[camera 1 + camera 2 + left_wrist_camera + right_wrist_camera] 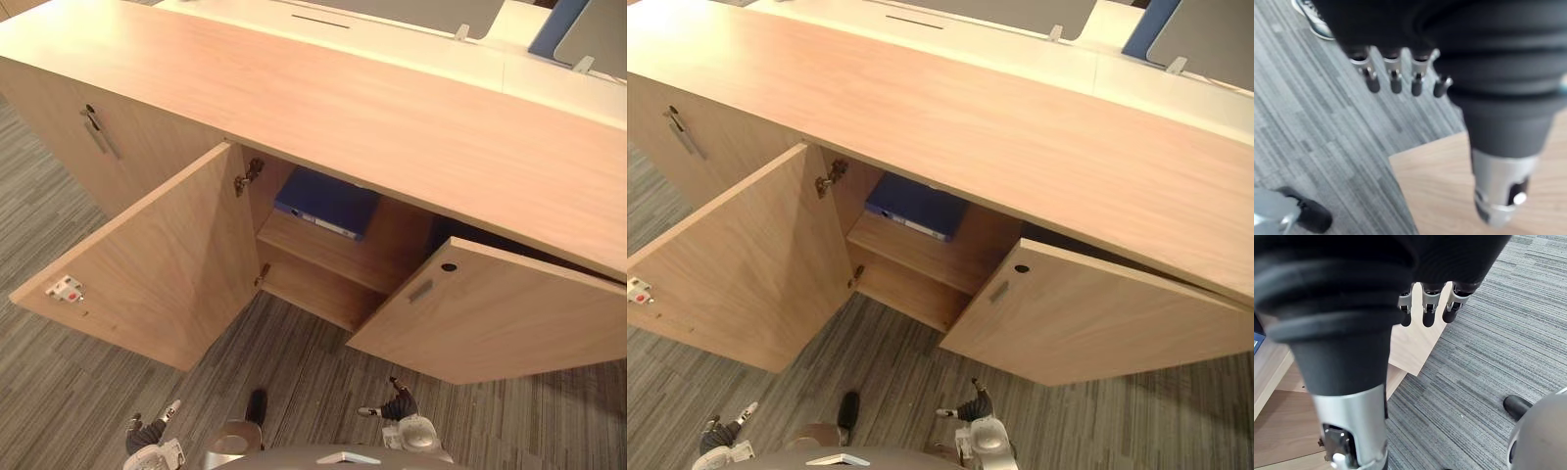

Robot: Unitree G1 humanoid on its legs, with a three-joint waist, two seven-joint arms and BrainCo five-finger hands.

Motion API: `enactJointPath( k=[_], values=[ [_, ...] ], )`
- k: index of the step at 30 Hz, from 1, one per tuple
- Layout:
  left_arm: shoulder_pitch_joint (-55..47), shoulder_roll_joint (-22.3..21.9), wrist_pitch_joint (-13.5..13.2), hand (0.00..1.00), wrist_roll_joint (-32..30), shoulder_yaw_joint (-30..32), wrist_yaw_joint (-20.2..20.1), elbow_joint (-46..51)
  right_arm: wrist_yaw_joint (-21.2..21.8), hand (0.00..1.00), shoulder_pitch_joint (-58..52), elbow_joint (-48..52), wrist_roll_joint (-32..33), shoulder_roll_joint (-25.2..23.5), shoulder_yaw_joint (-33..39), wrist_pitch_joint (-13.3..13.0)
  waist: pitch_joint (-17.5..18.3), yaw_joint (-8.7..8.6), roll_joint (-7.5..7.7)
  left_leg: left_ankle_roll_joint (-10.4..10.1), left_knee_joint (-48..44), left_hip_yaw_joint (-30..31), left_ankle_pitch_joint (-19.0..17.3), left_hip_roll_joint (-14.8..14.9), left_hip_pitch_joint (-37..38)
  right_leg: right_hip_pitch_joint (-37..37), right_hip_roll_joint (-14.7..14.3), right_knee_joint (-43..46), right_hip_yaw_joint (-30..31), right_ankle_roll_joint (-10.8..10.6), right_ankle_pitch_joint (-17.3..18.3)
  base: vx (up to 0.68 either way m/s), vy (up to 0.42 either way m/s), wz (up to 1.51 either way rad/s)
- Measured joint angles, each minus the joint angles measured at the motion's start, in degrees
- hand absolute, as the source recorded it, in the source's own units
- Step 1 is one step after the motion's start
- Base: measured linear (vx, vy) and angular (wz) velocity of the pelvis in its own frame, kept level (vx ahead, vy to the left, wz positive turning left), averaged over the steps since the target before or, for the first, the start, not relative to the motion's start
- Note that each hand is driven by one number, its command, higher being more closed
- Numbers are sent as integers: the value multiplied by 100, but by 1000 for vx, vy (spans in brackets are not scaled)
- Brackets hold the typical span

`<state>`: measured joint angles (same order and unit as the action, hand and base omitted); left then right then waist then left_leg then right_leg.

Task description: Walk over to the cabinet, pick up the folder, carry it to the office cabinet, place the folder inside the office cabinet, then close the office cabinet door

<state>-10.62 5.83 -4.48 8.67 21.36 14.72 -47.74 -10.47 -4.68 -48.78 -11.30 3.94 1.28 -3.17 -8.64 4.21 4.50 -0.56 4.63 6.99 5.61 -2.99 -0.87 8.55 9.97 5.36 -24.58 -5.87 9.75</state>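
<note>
Folder (328, 203) is inside the office cabinet (392, 108); both doors stand open, hands low & empty.
The folder lies flat on the upper shelf (318, 247), ahead of and above both hands, approx. between them, spine side facing out. L hand (147, 438) hangs over the carpet (294, 382) w/ fingers (1396, 81) straight and loose, holding nothing. R hand (397, 404) is the same, fingers (1428, 309) relaxed, nothing in them. My judgement: placing is done, so closing is the step left. L door (147, 264) is swung wide, and its free edge lies fwd and outward of the L hand. R door (500, 313) is only part open, and its lower edge is just ahead of the R hand, so that hand is nearer to a door. Each hand must rise and push its door's outer face inward.
</note>
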Motion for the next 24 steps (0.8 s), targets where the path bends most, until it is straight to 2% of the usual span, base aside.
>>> enactJointPath(
  k=[2,8,21,24],
  values=[
    [25,222,-5,0,-6,4,-7,274,2,0,71,-6,20,41,2,-3,8,-100,15,-11,-5,129,9,-53,40,155,-5,-48,44,3,-45,127,-34,39],
    [-6,742,-72,0,-129,6,-12,902,43,0,374,-117,79,264,-53,-39,16,-83,17,-20,2,57,14,24,191,277,-68,-52,237,116,-117,13,-40,7],
    [334,1320,-103,0,-514,85,-12,899,165,0,154,-171,76,285,-170,-32,7,-145,8,-75,44,-156,-48,149,158,176,-159,-248,524,77,-89,-99,-22,-11],
    [335,1494,-103,0,-553,143,-12,932,167,0,113,-170,75,300,-163,-30,36,-125,59,-79,43,-146,-49,145,159,229,-167,-309,510,66,-84,21,-32,5]
  ],
)
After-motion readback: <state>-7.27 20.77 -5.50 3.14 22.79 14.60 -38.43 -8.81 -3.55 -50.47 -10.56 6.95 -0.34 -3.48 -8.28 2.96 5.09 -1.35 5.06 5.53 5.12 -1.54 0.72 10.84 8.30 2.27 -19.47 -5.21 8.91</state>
